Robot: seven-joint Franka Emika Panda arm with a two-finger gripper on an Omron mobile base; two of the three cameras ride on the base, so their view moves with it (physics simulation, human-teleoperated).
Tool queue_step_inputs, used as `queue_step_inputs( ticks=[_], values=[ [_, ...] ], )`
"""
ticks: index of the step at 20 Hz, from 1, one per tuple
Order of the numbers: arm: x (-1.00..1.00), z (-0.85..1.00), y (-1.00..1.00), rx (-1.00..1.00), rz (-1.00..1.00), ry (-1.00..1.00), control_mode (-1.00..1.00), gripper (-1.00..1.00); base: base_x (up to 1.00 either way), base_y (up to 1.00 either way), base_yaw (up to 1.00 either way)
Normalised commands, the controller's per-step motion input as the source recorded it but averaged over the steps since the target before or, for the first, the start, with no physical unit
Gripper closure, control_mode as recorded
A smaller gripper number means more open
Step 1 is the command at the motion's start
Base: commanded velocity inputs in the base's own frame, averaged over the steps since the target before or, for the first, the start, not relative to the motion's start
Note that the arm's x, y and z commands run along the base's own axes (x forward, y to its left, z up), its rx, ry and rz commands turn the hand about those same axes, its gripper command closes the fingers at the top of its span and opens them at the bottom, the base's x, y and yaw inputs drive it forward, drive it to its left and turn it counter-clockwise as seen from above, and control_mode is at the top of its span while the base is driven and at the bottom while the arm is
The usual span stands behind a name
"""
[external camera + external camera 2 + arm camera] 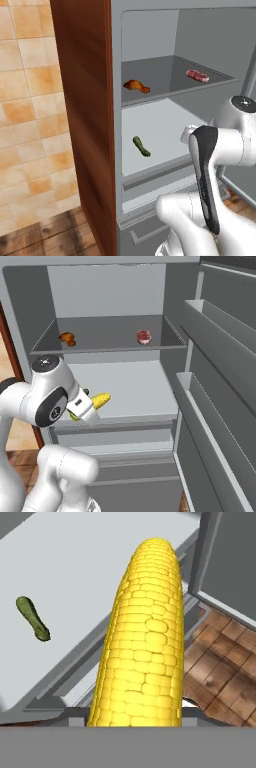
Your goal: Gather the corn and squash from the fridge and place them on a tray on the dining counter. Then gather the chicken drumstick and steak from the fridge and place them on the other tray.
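My gripper is shut on the yellow corn, held in front of the open fridge's lower shelf. In the hand view the corn runs lengthwise up the middle and hides the fingertips. The green squash lies on the lower shelf, left of the corn. On the upper shelf, the brown chicken drumstick sits at the left and the red steak at the right. The trays and dining counter are out of view.
The open fridge door with its shelf bins stands at the right. A brown wooden panel borders the fridge on the left. Grey drawers sit below the lower shelf, above the wooden floor.
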Motion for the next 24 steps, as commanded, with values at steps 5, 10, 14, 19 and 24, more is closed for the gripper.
queue_step_inputs(
  ticks=[5,10,14,19,24],
  values=[
    [-0.52,-0.07,0.05,0.00,-0.06,0.01,1.00,1.00,0.00,0.00,0.00],
    [0.00,0.00,0.00,0.00,0.00,0.00,1.00,1.00,-0.36,0.18,-0.03],
    [0.00,0.00,0.00,0.00,0.00,0.00,1.00,1.00,-0.74,0.54,-0.23],
    [0.00,0.00,0.00,0.00,0.00,0.00,1.00,1.00,-0.59,0.65,-0.31],
    [0.00,0.00,0.00,0.00,0.00,0.00,1.00,1.00,-0.68,0.55,-0.34]
  ],
)
